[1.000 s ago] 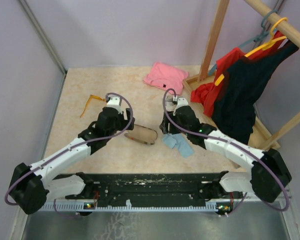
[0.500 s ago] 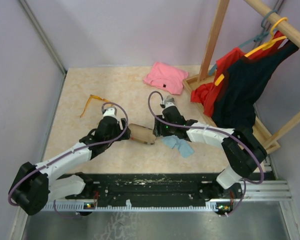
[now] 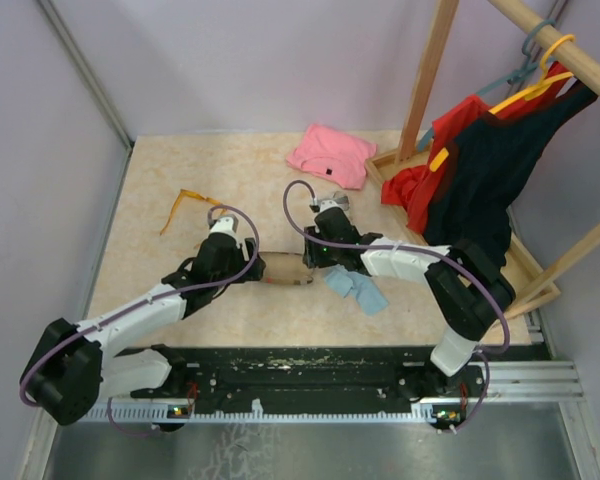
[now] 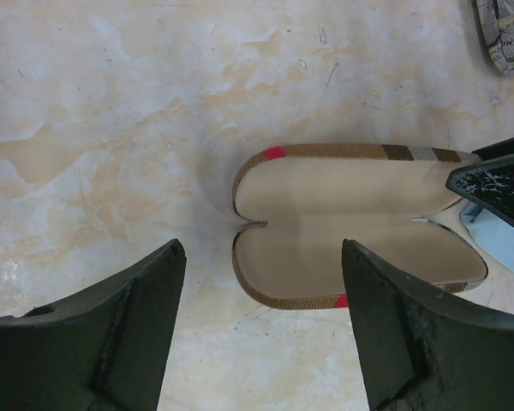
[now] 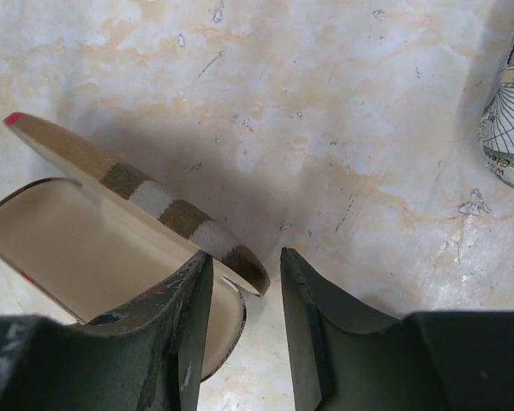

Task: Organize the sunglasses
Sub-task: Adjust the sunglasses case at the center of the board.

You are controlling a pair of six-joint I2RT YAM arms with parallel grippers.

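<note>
Case (image 4: 360, 248) ahead of black fingers (image 4: 111, 342): tan lining, brown, white and red striped rim. Surface (image 4: 111, 128): beige, marbled. Cloth (image 4: 499, 244) beside case: light blue.

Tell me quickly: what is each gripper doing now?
Left gripper: open, holding nothing.
Right gripper: jaws narrowly apart around the edge of the case lid; grip cannot be told.

Brown case (image 4: 351, 227) lies open, lining up, on marbled table (image 3: 180, 160). Light blue cloth (image 3: 358, 290) just beside it. Grey-patterned case (image 4: 507, 34) near. Pink folded garment (image 3: 332, 155) at rear. Red garment (image 3: 450, 130) and black garment (image 3: 485, 190) hang on wooden rack (image 3: 427, 75).
</note>
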